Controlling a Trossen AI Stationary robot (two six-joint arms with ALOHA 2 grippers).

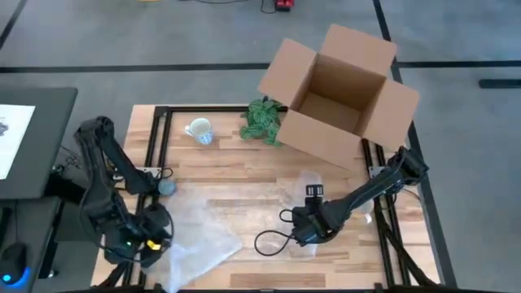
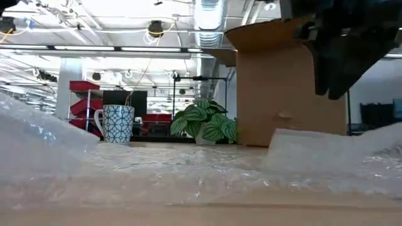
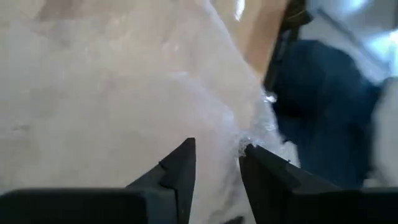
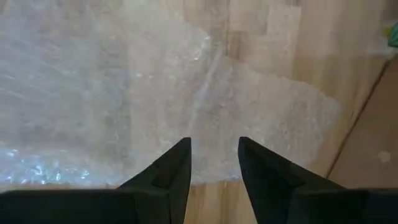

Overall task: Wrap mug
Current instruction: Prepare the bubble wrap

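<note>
The white ceramic mug with a blue lattice pattern (image 1: 199, 130) stands upright near the far left part of the wooden-slat counter (image 1: 236, 175), well apart from both claws. The left claw (image 1: 153, 236) sits low at the near left corner, over the edge of a clear bubble-wrap sheet (image 1: 203, 236); in its wrist view the fingers (image 3: 180, 171) are parted by a narrow gap with the sheet's edge between them, not clearly pinched. The right claw (image 1: 303, 229) hangs over the near right part of the counter above a second, smaller piece of clear bubble wrap (image 4: 267, 118), its fingers (image 4: 174, 168) spread and holding nothing.

Beside the mug, further right along the far edge, lies a green leafy artificial plant (image 1: 262, 120), touching an open brown cardboard box (image 1: 342, 94) that overhangs the far right corner. A black cable loop (image 1: 273, 240) sticks out from the right claw.

The low view shows a workshop with ceiling lights and red shelving (image 2: 85, 100) behind the mug (image 2: 117, 123).

The middle of the counter between mug and wrap is bare wood. A black metal frame runs along the counter's left and right sides.
</note>
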